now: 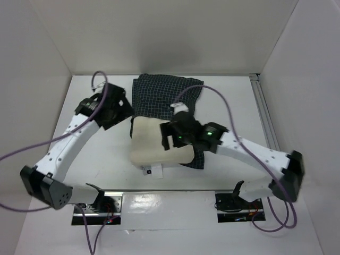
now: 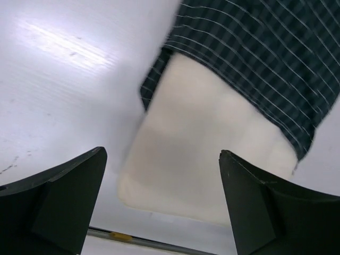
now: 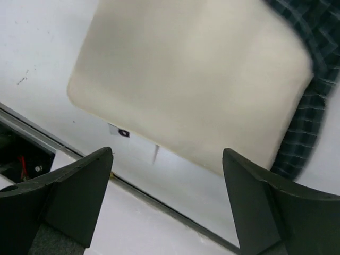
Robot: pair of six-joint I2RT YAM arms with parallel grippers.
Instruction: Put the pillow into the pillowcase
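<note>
The cream pillow [image 1: 147, 142] lies in the middle of the table, its far end inside the dark checked pillowcase [image 1: 159, 95]. Its near end is bare, with a small white tag [image 1: 151, 170]. My left gripper [image 1: 123, 113] is open and empty, above the table at the pillow's left side, level with the case mouth. In the left wrist view my gripper [image 2: 162, 154] hovers over the pillow [image 2: 202, 143] and the pillowcase [image 2: 255, 53]. My right gripper [image 1: 169, 139] is open and empty over the pillow's right part. In the right wrist view it [image 3: 167, 154] hangs above the pillow [image 3: 191, 74]; the tag [image 3: 119, 132] and case edge [image 3: 308, 122] show.
White walls close in the table at the back and both sides. A metal rail [image 1: 264, 114] runs along the right side. The table's front edge with a dark gap [image 3: 32, 141] lies just beyond the pillow's near end. Purple cables [image 1: 223, 103] loop over both arms.
</note>
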